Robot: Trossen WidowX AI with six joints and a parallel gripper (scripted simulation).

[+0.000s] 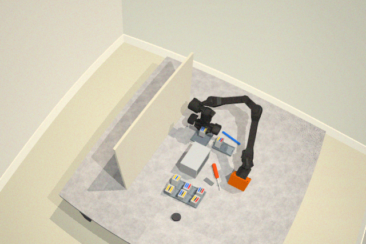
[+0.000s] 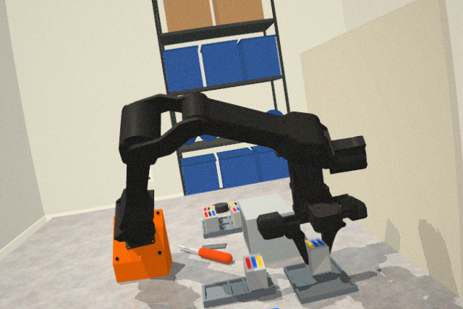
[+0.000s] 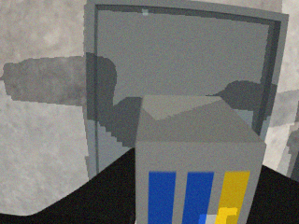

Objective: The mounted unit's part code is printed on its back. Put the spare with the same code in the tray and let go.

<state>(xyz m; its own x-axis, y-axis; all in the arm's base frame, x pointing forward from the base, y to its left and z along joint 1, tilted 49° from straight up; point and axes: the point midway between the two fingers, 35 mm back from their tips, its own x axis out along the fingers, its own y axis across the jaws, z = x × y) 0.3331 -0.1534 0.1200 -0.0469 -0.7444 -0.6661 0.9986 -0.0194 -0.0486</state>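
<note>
My gripper [image 1: 203, 131] [image 2: 318, 256] [image 3: 180, 159] is shut on a grey block [image 1: 202, 132] [image 2: 320, 262] [image 3: 196, 156] with two blue stripes and one yellow stripe on top. It holds the block upright, very low over or in the flat grey tray [image 1: 201, 140] [image 2: 328, 295] [image 3: 187, 51]; whether the block touches the tray floor I cannot tell. Another grey block [image 1: 219, 142] [image 2: 256, 278] with red, blue and yellow stripes stands in a grey holder [image 1: 229, 149] [image 2: 221, 294] beside the tray. Its back code is not readable. Several striped blocks [image 1: 187, 186] stand in a rack [image 1: 190, 204] [image 2: 224, 233].
A large light grey box [image 1: 195, 154] [image 2: 267, 208] stands between tray and rack. A tall panel [image 1: 156, 117] [image 2: 381, 111] rises beyond the tray. An orange screwdriver [image 1: 215, 171] [image 2: 215, 255], a blue rod [image 1: 231, 138], a small grey plate [image 1: 208, 181] and a black puck [image 1: 176, 216] lie about.
</note>
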